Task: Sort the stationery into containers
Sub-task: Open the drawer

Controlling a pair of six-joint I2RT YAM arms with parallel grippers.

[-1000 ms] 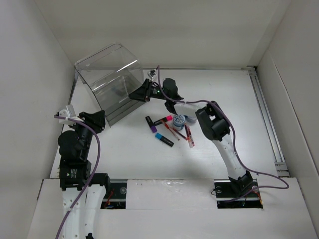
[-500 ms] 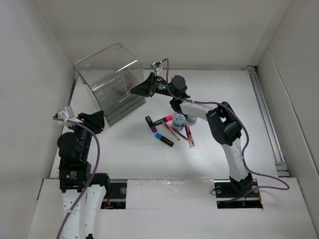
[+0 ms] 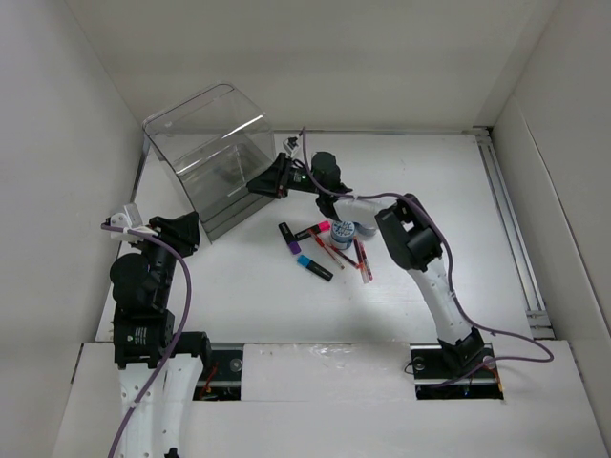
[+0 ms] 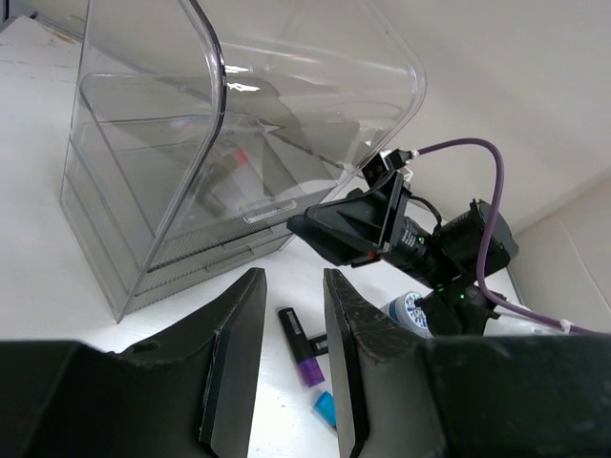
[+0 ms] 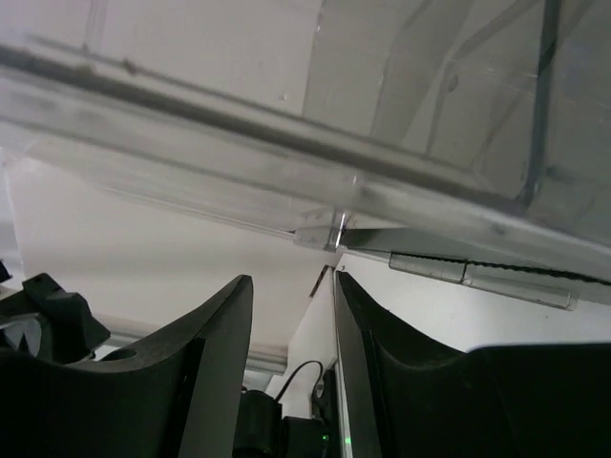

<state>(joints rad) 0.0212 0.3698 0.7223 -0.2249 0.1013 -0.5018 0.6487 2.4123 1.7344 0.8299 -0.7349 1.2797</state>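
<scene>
The clear organizer [image 3: 212, 157] stands at the back left with its lid raised, and a dark marker with a red end [image 4: 236, 160] shows inside it. My right gripper [image 3: 258, 183] is open and empty at the organizer's front right corner, its clear edge [image 5: 315, 181] just above the jaws [image 5: 291, 281]. My left gripper [image 3: 196, 230] hovers open and empty before the organizer's left side. On the table lie a purple-capped marker [image 3: 287, 237], a pink-capped marker [image 3: 316, 230], a blue-capped marker [image 3: 313, 267], red pens [image 3: 362, 260] and a blue-white roll [image 3: 342, 231]. In the left wrist view the purple marker [image 4: 302, 345] lies beyond the jaws [image 4: 293, 279].
White walls close in the table on the left, back and right. A metal rail [image 3: 511, 229] runs along the right side. The right arm's purple cable [image 3: 496, 329] loops over the table near its base.
The right arm lifted and shifted right half a second ago, then came back down to the organizer's corner. Its jaws stand slightly wider. The left arm has not moved.
</scene>
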